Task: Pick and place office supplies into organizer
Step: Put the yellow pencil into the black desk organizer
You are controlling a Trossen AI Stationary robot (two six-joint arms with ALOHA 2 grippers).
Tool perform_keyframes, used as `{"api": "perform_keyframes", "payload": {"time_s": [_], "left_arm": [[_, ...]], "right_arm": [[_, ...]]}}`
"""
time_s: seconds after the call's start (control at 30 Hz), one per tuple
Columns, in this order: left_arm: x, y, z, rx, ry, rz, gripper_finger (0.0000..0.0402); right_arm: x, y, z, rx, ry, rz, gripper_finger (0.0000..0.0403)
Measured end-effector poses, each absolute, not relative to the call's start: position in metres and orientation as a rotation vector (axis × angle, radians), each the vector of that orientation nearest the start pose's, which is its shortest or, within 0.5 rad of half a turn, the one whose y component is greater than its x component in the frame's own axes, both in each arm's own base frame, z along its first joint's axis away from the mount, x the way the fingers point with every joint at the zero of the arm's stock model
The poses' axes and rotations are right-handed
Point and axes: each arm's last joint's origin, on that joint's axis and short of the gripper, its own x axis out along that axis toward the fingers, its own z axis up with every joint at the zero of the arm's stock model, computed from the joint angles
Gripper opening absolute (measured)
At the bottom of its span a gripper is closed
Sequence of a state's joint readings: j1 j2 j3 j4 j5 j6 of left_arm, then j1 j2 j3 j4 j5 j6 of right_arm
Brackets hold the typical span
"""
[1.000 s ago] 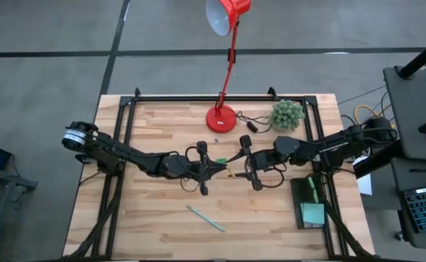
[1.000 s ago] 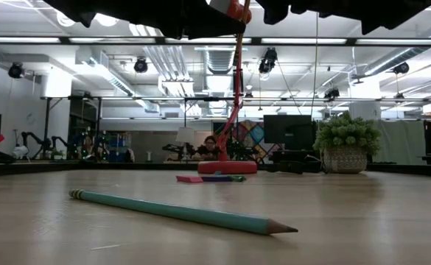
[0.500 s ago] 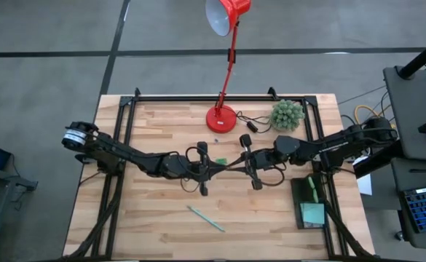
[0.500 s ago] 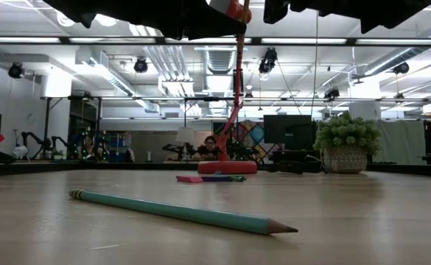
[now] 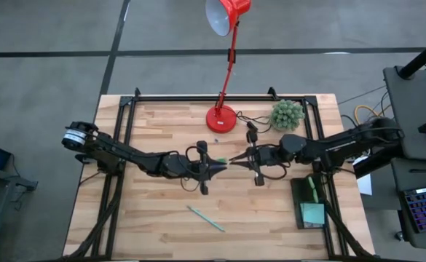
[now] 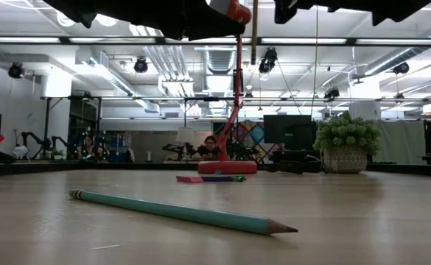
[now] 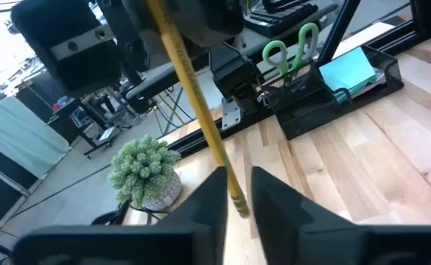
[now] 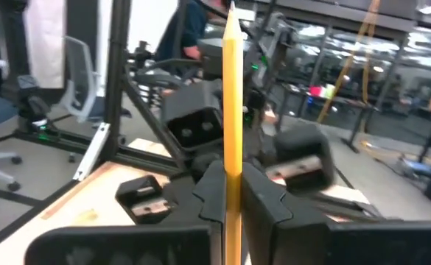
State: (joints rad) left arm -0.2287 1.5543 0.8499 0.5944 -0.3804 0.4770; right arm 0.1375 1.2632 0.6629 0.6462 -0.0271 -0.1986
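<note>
Two grippers meet at the middle of the high view, above the wooden table [image 5: 162, 225]. The right gripper [image 5: 243, 157] has its fingers pressed together on the yellow pencil [image 8: 232, 110], which rises straight up between the dark fingertips [image 8: 214, 193] in the right wrist view. In the left wrist view the same pencil crosses the frame from the top centre down to the left gripper [image 7: 237, 193], its eraser end lying in the narrow gap between the two fingers; whether they pinch it I cannot tell. In the high view the left gripper sits just left of centre, its tip almost touching the right one.

The organizer [image 5: 297, 195], a dark tray, lies at the lower right of the high view, near the table's right edge. The green-handled scissors [image 7: 290, 53] stand in it, and the light-teal sticky-note pad [image 5: 313, 213] rests in its lower part.

The teal pencil [image 5: 205, 218] lies alone on the table at the lower centre of the high view, well apart from both grippers. In the low view it stretches across the foreground, with its sharpened point to the right.

A red desk lamp [image 5: 226, 65] and a small green plant [image 5: 287, 114] stand at the upper centre of the high view.
</note>
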Motion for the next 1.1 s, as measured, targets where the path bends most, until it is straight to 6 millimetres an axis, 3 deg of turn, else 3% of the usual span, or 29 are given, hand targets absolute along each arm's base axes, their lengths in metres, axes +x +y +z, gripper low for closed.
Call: {"api": "perform_keyframes", "payload": {"time_s": [0.23, 0.37, 0.8, 1.1], "left_arm": [[0.328, -0.064, 0.243, 0.513, 0.159, 0.171, 0.0133], [0.328, -0.064, 0.242, 0.515, 0.163, 0.172, 0.0159], [0.328, -0.064, 0.241, 0.517, 0.168, 0.171, 0.0167], [0.328, -0.064, 0.241, 0.524, 0.172, 0.174, 0.0167]], "right_arm": [[0.24, 0.046, 0.278, -0.15, -0.034, 0.0, 0.0014], [0.219, 0.056, 0.285, -0.116, -0.036, -0.065, 0.0013], [0.159, 0.09, 0.284, -0.076, 0.02, -0.394, 0.0013], [0.129, 0.115, 0.283, -0.037, 0.018, -0.436, 0.0013]]}}
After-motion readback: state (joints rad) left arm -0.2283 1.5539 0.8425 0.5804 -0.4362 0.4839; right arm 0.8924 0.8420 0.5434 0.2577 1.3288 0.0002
